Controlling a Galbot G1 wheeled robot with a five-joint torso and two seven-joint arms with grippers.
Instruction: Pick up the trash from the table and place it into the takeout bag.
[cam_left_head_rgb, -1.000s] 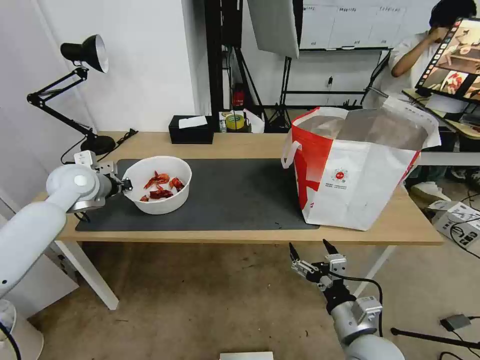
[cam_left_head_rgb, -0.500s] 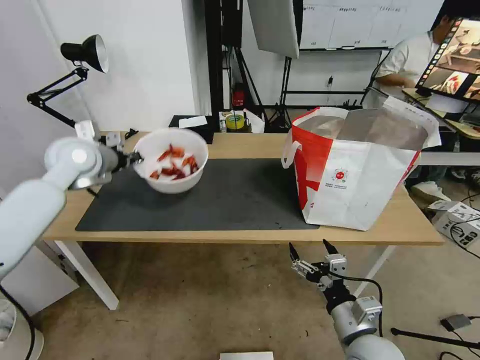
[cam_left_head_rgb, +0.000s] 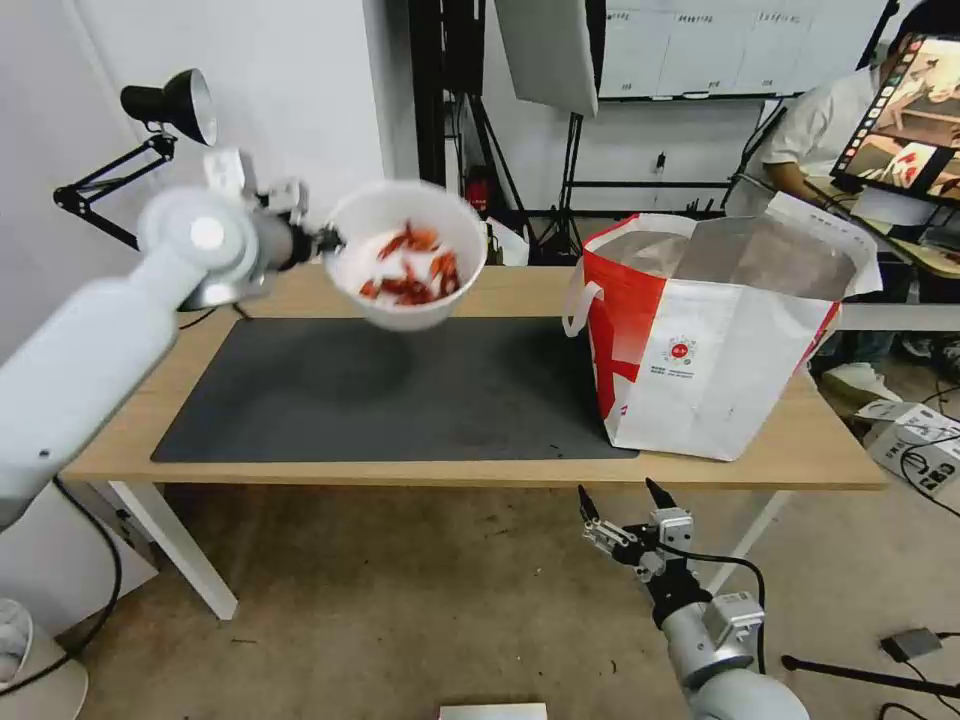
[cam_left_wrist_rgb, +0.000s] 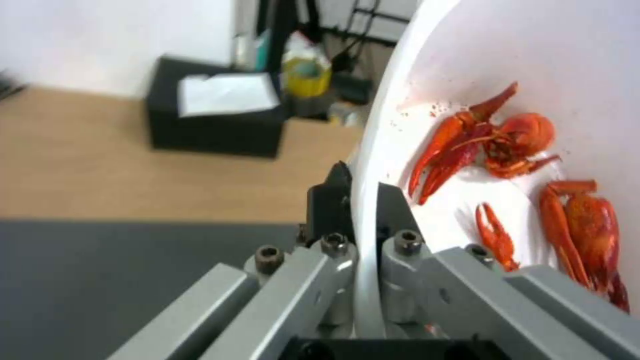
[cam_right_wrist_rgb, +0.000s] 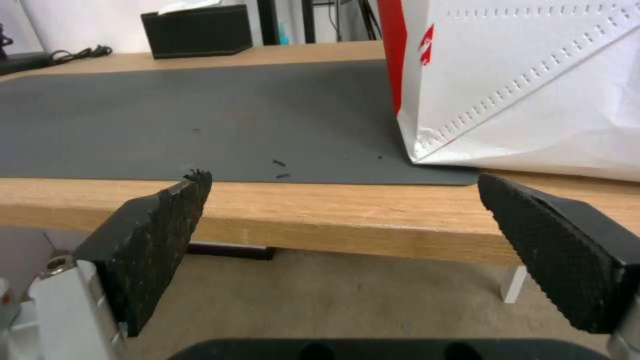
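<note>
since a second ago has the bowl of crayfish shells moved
Yes. The bowl, pinched at its rim by the left gripper, has risen off the dark mat and travelled toward the takeout bag, which stayed put.

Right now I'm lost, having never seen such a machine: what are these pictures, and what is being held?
It is a two-armed wheeled robot. The wide picture comes from its head; the close-ups come from cameras on each wrist. The left gripper is shut on the rim of a white bowl of red crayfish shells, held in the air above the dark grey mat on a light-wood table. A white-and-red takeout bag stands open to the right. The right gripper waits open below the table's front edge.
</note>
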